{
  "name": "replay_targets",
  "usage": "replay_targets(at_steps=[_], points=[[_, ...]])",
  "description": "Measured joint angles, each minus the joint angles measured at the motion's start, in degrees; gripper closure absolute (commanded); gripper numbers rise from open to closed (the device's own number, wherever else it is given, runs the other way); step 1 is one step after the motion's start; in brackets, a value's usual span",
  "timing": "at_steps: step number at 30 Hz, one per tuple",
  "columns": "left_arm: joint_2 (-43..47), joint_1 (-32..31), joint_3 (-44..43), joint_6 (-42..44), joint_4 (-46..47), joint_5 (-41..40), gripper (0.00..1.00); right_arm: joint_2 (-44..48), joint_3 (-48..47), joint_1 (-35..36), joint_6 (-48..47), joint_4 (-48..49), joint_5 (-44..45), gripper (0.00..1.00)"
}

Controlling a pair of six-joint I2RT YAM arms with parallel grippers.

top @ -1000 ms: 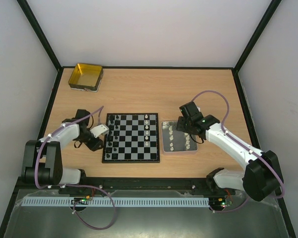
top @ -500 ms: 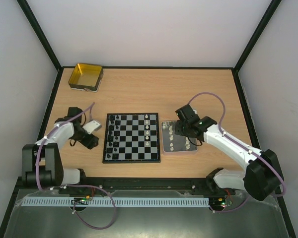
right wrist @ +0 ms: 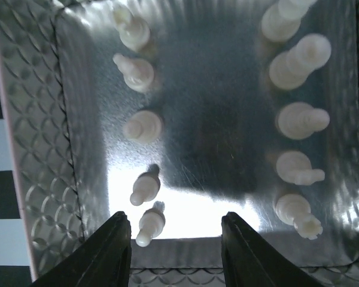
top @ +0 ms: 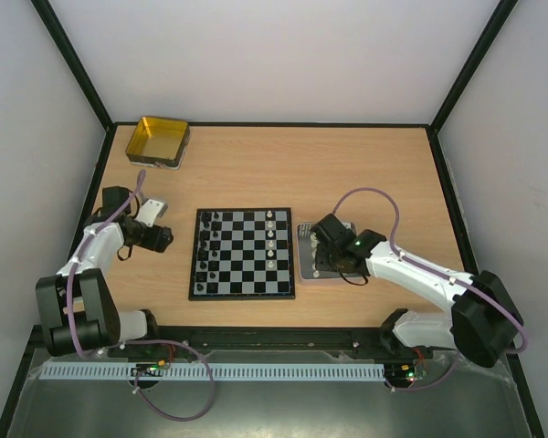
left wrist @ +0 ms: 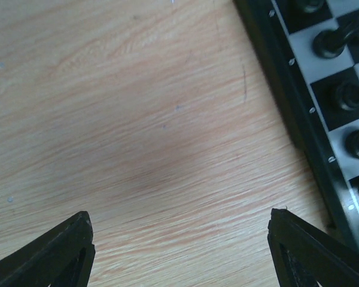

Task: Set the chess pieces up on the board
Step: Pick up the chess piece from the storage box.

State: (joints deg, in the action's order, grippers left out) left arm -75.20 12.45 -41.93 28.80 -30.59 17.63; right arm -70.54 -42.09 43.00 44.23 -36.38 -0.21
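The board (top: 242, 294) lies mid-table, with black chess pieces (top: 210, 243) on its left columns and a few white ones (top: 270, 239) towards its right. My left gripper (top: 163, 239) is left of the board, over bare wood. It is open and empty (left wrist: 179, 239), with the board's edge (left wrist: 299, 113) and black pieces (left wrist: 329, 43) to its right. My right gripper (top: 321, 241) hangs open over the silver tray (top: 302, 265). Nothing sits between its fingers (right wrist: 176, 233). Several white pieces (right wrist: 143, 127) stand in two rows, and one pawn (right wrist: 149, 226) is next to the left finger (right wrist: 110, 251).
A yellow square tin (top: 158, 140) sits at the back left corner. Dark frame rails border the table on all sides. The tray's embossed wall (right wrist: 36, 131) lies against the board's right edge.
My left arm has drawn back leftward from the board's edge and its jaws have opened. My right gripper has shifted left and nearer over the tray, with its jaws narrowing.
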Motion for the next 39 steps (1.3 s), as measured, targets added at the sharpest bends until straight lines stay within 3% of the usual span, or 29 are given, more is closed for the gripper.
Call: replay_targets(at_steps=[18,25,37,39], points=[[2.2,0.0,0.6,-3.6,2.9,1.9,0.20,-7.6,1.6,0.7,0.8,7.1,-3.3,0.68],[2.2,0.0,0.8,-3.6,3.0,1.9,0.20,-8.6,1.6,0.9,0.8,8.1,-3.7,0.79],[2.2,-0.5,1.2,-3.8,3.3,1.6,0.20,-9.9,1.6,0.9,0.8,9.2,-3.9,0.80],[2.2,-0.7,1.3,-3.8,3.3,1.6,0.20,-10.2,1.6,0.9,0.8,9.5,-4.0,0.87]])
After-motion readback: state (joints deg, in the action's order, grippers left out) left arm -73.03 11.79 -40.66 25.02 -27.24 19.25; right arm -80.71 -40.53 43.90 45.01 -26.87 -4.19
